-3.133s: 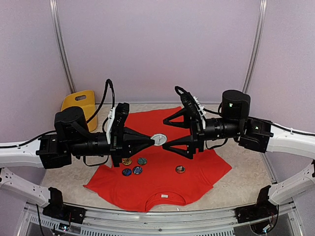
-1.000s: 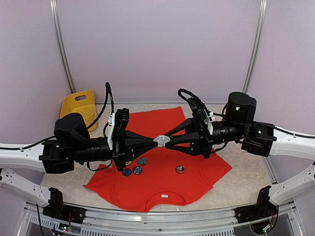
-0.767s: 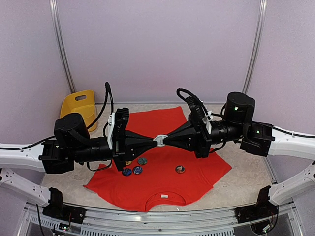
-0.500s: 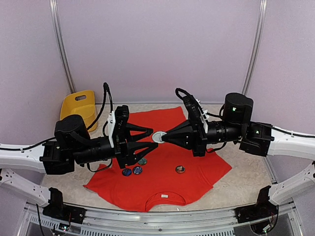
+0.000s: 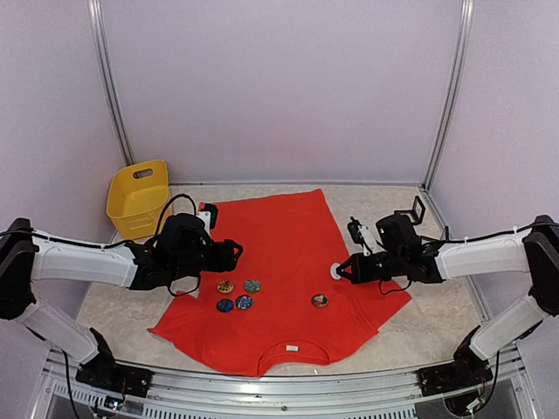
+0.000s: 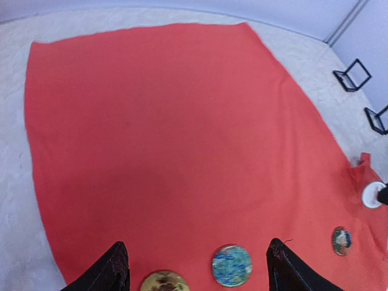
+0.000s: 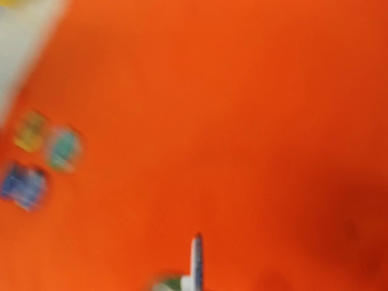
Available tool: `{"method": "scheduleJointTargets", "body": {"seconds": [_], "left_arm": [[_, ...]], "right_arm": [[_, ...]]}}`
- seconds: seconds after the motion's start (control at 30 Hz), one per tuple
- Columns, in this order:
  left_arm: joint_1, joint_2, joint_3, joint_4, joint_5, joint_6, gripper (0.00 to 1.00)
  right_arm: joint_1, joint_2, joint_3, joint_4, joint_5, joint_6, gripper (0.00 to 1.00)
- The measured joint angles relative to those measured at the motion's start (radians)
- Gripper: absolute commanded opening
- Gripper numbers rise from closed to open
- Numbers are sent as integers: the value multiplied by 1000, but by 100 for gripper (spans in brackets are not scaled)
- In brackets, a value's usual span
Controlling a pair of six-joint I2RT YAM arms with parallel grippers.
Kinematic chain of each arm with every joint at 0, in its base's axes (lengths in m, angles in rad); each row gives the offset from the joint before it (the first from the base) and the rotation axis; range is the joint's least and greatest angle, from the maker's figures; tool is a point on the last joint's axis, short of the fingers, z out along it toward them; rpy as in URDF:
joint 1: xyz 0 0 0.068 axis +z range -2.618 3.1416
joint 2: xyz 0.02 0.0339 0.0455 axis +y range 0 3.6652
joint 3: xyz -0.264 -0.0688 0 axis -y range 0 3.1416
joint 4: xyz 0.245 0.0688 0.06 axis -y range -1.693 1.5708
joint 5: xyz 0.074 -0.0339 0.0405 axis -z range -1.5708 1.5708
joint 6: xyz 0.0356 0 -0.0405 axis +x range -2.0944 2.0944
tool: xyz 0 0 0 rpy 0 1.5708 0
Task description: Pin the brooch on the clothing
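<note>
Though the right wrist view is blurred, the right pincer [image 5: 341,271] pinches the white brooch [image 5: 335,271] over the right side of the T-shirt [image 5: 279,231], the left pincer [image 6: 197,248] spread over its left.

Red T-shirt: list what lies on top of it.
On the T-shirt: four round badges grouped together, a fifth badge apart, and a white brooch held by the right hand near the sleeve. Fabric beneath that hand and the left hand is covered.
</note>
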Motion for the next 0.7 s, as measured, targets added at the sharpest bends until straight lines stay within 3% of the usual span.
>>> {"method": "scheduleJointTargets", "body": {"seconds": [0.17, 0.33, 0.57, 0.7], "left_arm": [[164, 129, -52, 0, 36, -98, 70], [229, 279, -24, 26, 17, -140, 72], [313, 284, -56, 108, -28, -231, 71], [269, 242, -93, 101, -103, -186, 72]], "right_arm": [[-12, 92, -35, 5, 25, 44, 0], [-24, 143, -37, 30, 32, 54, 0], [-24, 145, -3, 35, 16, 11, 0], [-24, 127, 11, 31, 5, -24, 0]]}}
